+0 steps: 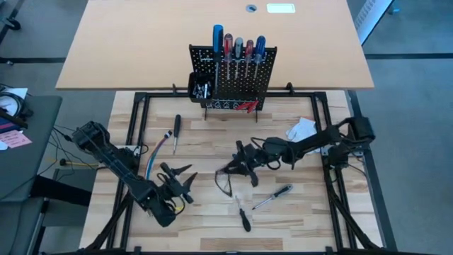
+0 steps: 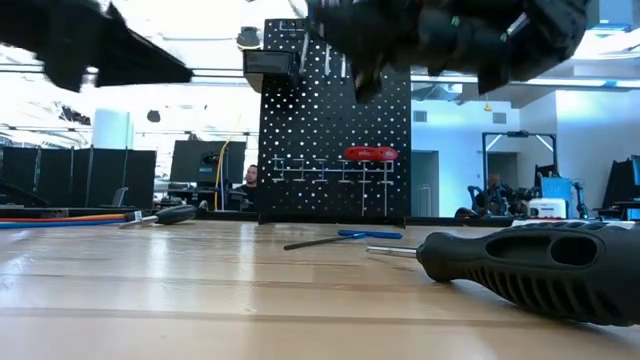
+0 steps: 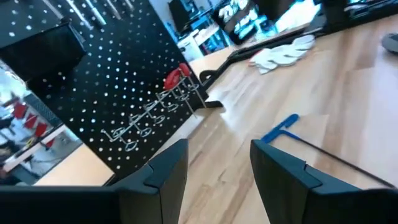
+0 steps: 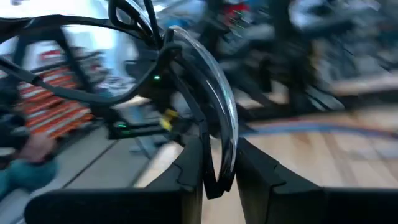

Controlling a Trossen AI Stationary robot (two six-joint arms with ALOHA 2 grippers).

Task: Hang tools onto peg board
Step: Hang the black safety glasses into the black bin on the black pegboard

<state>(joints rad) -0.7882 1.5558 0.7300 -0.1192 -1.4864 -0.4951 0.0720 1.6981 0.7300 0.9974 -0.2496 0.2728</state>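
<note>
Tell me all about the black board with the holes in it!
The peg board is a small, dark, metal-looking panel full of little round holes. It stands upright on feet at the far end of the wooden table. Screwdrivers with blue, red and grey handles stick up along its top. A black box of silvery bits hangs on one side. Low down, wire hooks poke out, and red-handled hex keys hang there. Neither gripper touches it.

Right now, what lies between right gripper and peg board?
Nothing: bare table separates the right gripper, gripping safety glasses, from the peg board in the high view.
</note>
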